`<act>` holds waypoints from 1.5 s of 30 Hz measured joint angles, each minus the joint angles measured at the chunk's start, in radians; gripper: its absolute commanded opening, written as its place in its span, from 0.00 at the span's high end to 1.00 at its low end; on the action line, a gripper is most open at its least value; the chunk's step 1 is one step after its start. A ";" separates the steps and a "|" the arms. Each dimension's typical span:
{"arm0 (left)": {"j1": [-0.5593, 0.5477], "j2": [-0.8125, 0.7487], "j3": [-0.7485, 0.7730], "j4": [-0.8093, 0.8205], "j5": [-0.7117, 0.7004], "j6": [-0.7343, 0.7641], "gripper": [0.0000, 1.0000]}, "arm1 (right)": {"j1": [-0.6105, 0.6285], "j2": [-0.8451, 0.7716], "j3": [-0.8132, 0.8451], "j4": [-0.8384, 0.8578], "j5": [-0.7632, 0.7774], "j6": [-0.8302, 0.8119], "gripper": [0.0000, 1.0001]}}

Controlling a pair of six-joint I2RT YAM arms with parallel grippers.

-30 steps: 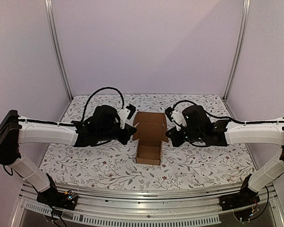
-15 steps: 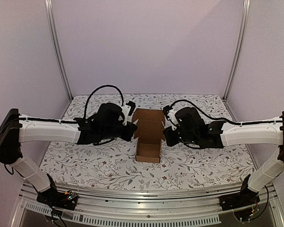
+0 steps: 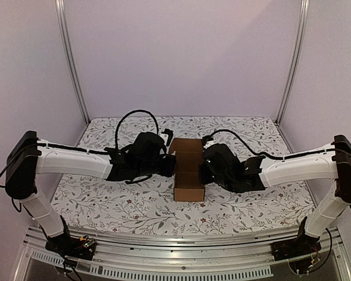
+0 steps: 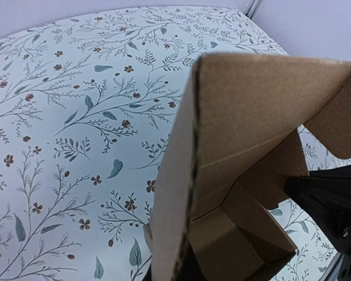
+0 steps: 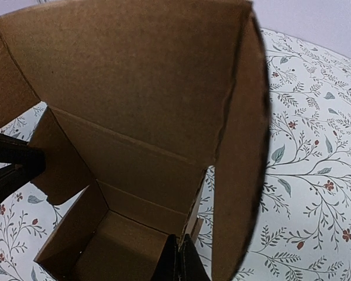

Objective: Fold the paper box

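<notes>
The paper box (image 3: pixel 188 175) is brown cardboard and stands at the middle of the table, its lid flap up at the back. My left gripper (image 3: pixel 172 166) presses on its left side and my right gripper (image 3: pixel 202 168) on its right side, both with jaws together. In the left wrist view a raised side flap (image 4: pixel 175 193) hides most of my dark fingers (image 4: pixel 186 270). In the right wrist view the shut right gripper (image 5: pixel 181 260) sits at the right wall's edge, looking into the open box (image 5: pixel 134 88). Nothing shows between either pair of fingers.
A floral cloth (image 3: pixel 123 205) covers the table. Metal posts (image 3: pixel 70 64) and pale walls close the back and sides. An aluminium rail (image 3: pixel 181 241) runs along the near edge by the arm bases.
Both grippers have moved inward against the box. Its side flaps, spread out a second ago, now stand up against the sides, so the box looks narrower.
</notes>
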 measured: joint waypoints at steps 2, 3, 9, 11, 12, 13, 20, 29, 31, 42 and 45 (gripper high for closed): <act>0.000 0.016 0.015 -0.004 -0.004 -0.011 1.00 | 0.006 0.007 0.000 -0.001 0.016 0.008 1.00; -0.001 0.025 0.023 -0.010 -0.004 -0.016 1.00 | 0.009 0.010 0.000 -0.003 0.021 0.012 1.00; -0.010 0.048 0.050 -0.024 -0.010 -0.029 1.00 | 0.031 0.017 0.000 -0.010 0.051 0.024 1.00; -0.016 0.051 0.054 -0.026 -0.011 -0.031 1.00 | 0.036 0.017 -0.001 -0.011 0.059 0.025 1.00; -0.018 0.051 0.054 -0.026 -0.011 -0.032 1.00 | 0.039 0.017 -0.002 -0.012 0.064 0.026 1.00; -0.021 0.051 0.055 -0.027 -0.011 -0.034 1.00 | 0.042 0.017 -0.002 -0.012 0.069 0.026 1.00; -0.032 0.053 0.066 -0.053 -0.012 -0.038 1.00 | 0.051 0.018 -0.006 -0.013 0.083 0.029 1.00; -0.040 0.053 0.068 -0.060 -0.014 -0.045 1.00 | 0.055 0.018 -0.013 -0.018 0.101 0.035 1.00; -0.041 0.058 0.072 -0.060 -0.014 -0.046 1.00 | 0.055 0.018 -0.016 -0.018 0.102 0.040 1.00; -0.042 0.079 0.075 -0.028 -0.008 -0.064 1.00 | 0.055 0.033 -0.031 -0.008 0.124 0.081 1.00; -0.042 0.083 0.076 -0.020 -0.002 -0.067 1.00 | 0.055 0.035 -0.031 -0.008 0.127 0.085 1.00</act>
